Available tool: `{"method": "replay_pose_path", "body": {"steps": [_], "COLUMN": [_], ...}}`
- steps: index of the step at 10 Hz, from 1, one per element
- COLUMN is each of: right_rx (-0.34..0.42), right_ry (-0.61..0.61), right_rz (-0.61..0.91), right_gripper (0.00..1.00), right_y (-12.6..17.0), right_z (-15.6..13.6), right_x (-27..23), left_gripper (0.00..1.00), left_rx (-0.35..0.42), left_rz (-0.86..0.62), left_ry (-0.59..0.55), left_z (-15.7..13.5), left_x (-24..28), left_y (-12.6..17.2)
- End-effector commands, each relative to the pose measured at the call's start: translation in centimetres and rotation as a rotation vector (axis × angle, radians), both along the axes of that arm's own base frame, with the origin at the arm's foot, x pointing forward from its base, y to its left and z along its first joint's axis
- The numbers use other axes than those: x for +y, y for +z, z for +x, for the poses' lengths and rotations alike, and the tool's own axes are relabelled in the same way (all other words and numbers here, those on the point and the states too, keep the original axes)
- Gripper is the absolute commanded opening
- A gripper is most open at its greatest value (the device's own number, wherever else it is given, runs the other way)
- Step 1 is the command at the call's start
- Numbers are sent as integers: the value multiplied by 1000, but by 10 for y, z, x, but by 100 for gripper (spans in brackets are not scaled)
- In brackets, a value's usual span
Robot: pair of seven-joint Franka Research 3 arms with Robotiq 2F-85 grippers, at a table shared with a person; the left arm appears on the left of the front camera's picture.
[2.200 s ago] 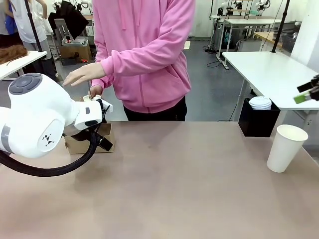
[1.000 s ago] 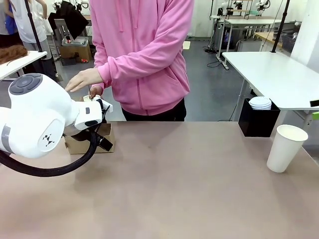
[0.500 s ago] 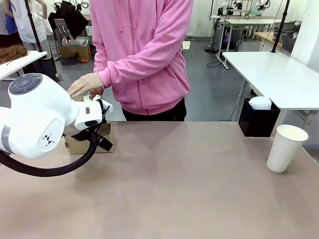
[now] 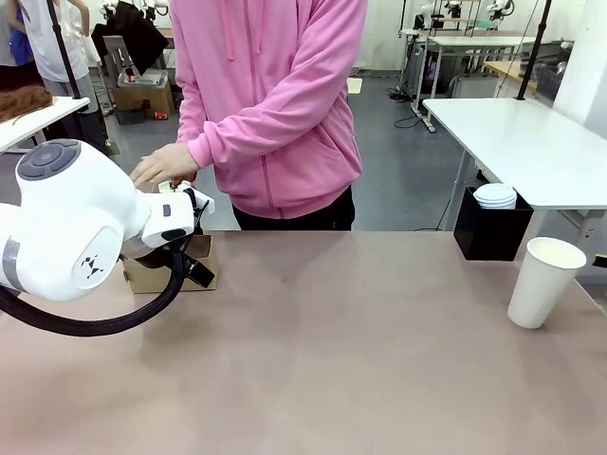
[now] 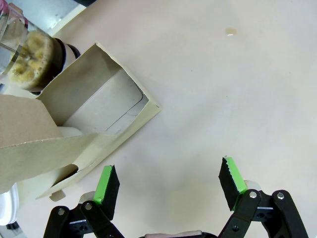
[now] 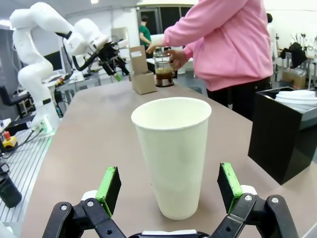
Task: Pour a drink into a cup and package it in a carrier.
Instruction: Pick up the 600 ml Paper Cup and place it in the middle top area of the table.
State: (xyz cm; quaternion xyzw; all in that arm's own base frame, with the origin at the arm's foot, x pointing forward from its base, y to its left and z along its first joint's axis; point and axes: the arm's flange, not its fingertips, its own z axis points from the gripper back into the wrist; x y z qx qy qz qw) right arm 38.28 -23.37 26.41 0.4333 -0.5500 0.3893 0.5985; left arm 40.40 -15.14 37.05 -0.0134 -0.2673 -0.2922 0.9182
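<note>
Pouring looks not yet begun: the right end effector (image 6: 168, 184), released, faces the cup (image 6: 172, 148) and must close on it, the left end effector (image 5: 168, 183) hanging released beside the carrier (image 5: 89, 119).

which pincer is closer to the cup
Right. The right pincer faces the cup, open, just short of it; the left pincer is across the table, beside the carrier.
</note>
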Motion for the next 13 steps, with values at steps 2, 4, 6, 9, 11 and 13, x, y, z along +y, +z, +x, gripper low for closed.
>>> {"method": "replay_pose_path", "body": {"steps": [2, 4, 6, 9, 11, 13], "right_rx": [-26, -29, -20, -16, 3, 22], "right_ry": [-29, -74, -107, -113, -97, -92], "right_rz": [21, 16, 22, 21, 21, 26], "right_gripper": [100, 100, 100, 100, 100, 100], "right_y": [-16, -24, -28, -28, -30, -33], "right_z": [5, 8, 11, 14, 20, 27], "right_x": [17, 38, 53, 62, 73, 84], "left_gripper": [100, 100, 100, 100, 100, 100], "left_rx": [0, 0, 0, 0, 0, 0], "left_rz": [-1, -1, -1, -1, -1, -1], "left_ry": [-1, -1, -1, -1, -1, -1], "left_z": [0, 0, 0, 0, 0, 0], "left_x": [0, 0, 0, 0, 0, 0], "left_y": [0, 0, 0, 0, 0, 0]}}
